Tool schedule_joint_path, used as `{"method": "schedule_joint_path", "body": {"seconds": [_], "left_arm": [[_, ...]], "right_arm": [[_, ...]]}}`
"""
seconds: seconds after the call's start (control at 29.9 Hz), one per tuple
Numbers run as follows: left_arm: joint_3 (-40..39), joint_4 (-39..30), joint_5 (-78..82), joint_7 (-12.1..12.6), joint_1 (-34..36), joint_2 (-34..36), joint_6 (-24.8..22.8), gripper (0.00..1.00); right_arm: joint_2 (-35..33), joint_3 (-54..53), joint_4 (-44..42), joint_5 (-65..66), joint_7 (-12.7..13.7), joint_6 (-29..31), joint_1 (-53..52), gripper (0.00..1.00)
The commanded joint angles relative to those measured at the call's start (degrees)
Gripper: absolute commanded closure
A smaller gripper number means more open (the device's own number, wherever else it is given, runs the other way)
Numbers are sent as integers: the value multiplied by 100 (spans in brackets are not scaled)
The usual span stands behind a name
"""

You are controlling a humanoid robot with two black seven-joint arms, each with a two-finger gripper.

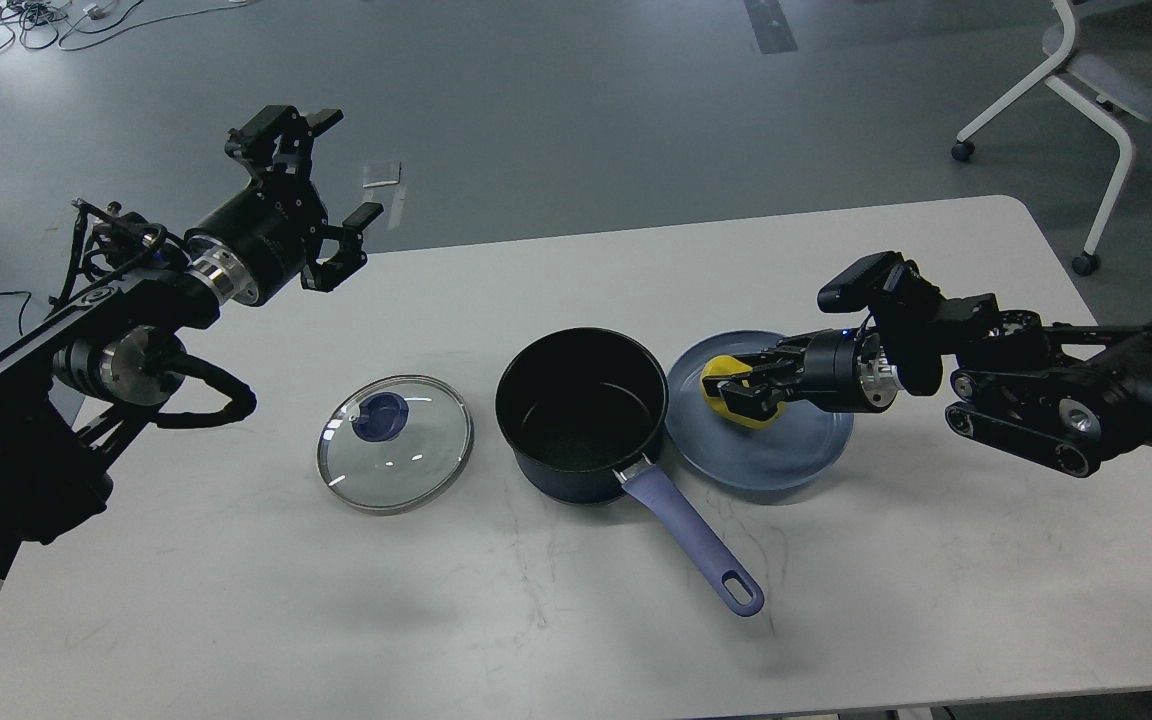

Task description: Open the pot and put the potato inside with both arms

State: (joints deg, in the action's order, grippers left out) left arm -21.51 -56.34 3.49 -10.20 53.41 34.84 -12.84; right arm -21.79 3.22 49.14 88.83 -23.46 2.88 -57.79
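Note:
The dark pot (581, 415) with a purple handle (696, 545) stands open at the table's middle. Its glass lid (395, 443) with a blue knob lies flat on the table to the pot's left. The yellow potato (736, 392) is over the left part of the blue plate (786, 455), held between the fingers of my right gripper (741, 392), which is shut on it. My left gripper (321, 185) is open and empty, raised above the table's far left edge, well away from the lid.
The white table (586, 620) has a bare front half. A white chair (1096, 80) stands on the floor at the far right. Cables lie on the floor at the far left.

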Motion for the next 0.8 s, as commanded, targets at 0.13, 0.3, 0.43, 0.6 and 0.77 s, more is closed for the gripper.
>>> {"method": "schedule_joint_path", "body": {"seconds": [0.13, 0.3, 0.43, 0.6, 0.77], "left_arm": [[7, 0, 65, 1, 11, 23, -8, 1], [-19, -18, 65, 18, 11, 23, -17, 1], [-55, -18, 56, 80, 11, 14, -17, 1], [-81, -35, 3, 89, 29, -21, -26, 1], [-72, -35, 12, 89, 20, -13, -8, 1]], "right_arm": [[-326, -24, 272, -76, 0, -349, -628, 86], [-195, -32, 412, -435, 0, -490, -787, 86], [192, -24, 448, -595, 0, -498, -804, 86], [701, 12, 342, -595, 8, -463, -822, 86], [1545, 38, -228, -604, 17, -455, -708, 78]]}}
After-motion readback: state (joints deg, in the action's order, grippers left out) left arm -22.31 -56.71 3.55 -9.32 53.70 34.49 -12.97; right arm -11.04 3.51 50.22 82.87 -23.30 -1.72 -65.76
